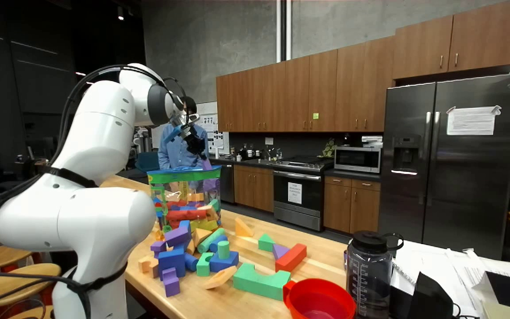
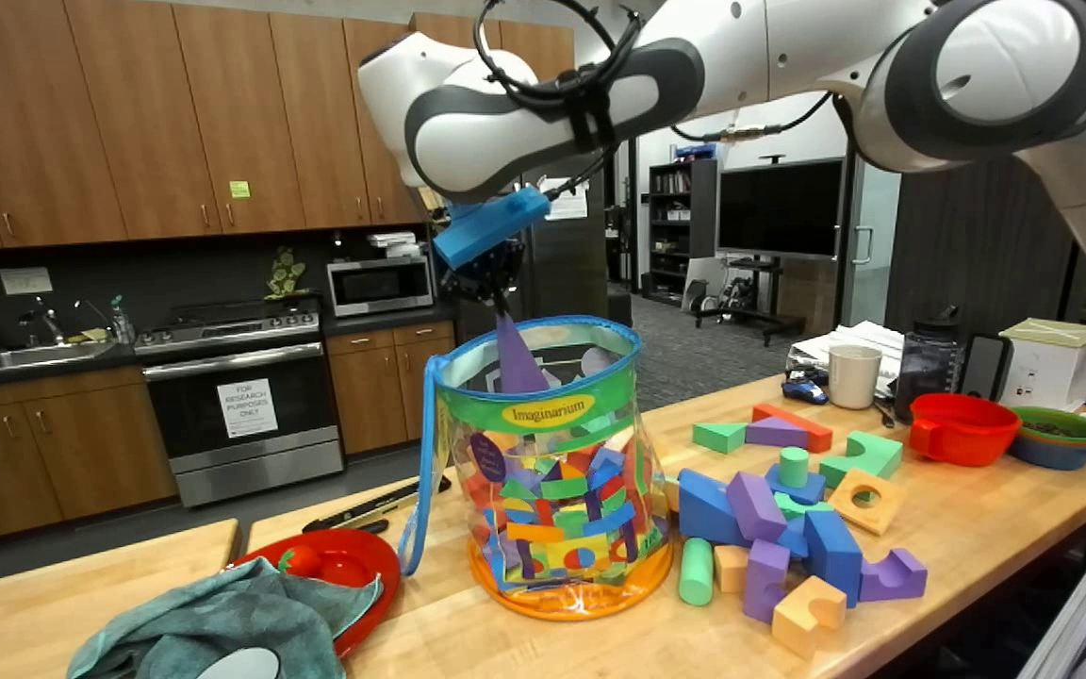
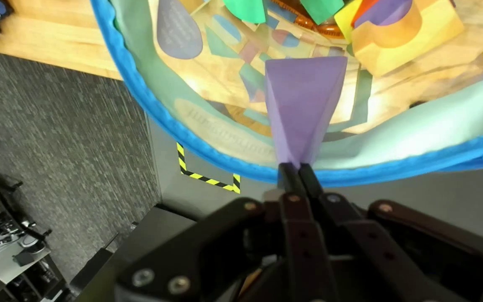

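- Pinching the purple wedge block (image 3: pixel 304 100) by its narrow end; end effector (image 3: pixel 298 165) fingers close together on it.
- Block extends straight out past the fingers, wide end lowest, at the mouth of the clear bag (image 2: pixel 468 404). Looks within the blue rim (image 3: pixel 157 113) from the wrist; depth I can't tell.
- Step in hand, my read: block held at the bag opening. Next move calls for a steady grip, wide end kept off the rim.
- Other blocks (image 3: pixel 392 54) inside bag; loose blocks (image 2: pixel 833 556) beside it on the worktop (image 2: pixel 656 651).
- Opposite side: red plate (image 2: pixel 375 556), teal cloth (image 2: pixel 213 604) overlapping it.
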`<act>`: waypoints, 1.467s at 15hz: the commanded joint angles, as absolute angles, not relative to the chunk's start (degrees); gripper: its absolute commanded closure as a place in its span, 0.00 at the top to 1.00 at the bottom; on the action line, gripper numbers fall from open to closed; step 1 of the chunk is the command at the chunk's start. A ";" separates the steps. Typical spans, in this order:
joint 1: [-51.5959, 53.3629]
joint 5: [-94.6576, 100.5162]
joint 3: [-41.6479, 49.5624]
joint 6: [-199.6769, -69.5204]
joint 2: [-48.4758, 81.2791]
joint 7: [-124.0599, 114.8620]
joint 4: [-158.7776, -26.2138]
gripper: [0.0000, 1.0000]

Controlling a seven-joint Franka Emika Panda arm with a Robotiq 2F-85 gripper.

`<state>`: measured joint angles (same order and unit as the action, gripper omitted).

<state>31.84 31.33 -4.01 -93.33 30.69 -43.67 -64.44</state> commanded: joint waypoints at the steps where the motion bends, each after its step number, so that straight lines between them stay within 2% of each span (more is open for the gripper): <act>1: 32.98 34.68 -2.91 -92.04 27.34 -46.61 -65.37 0.01; 15: 34.50 34.75 -4.56 -89.20 19.25 -49.81 -67.71 0.01; 22: 34.87 38.90 -2.61 -85.70 17.88 -50.24 -67.14 0.01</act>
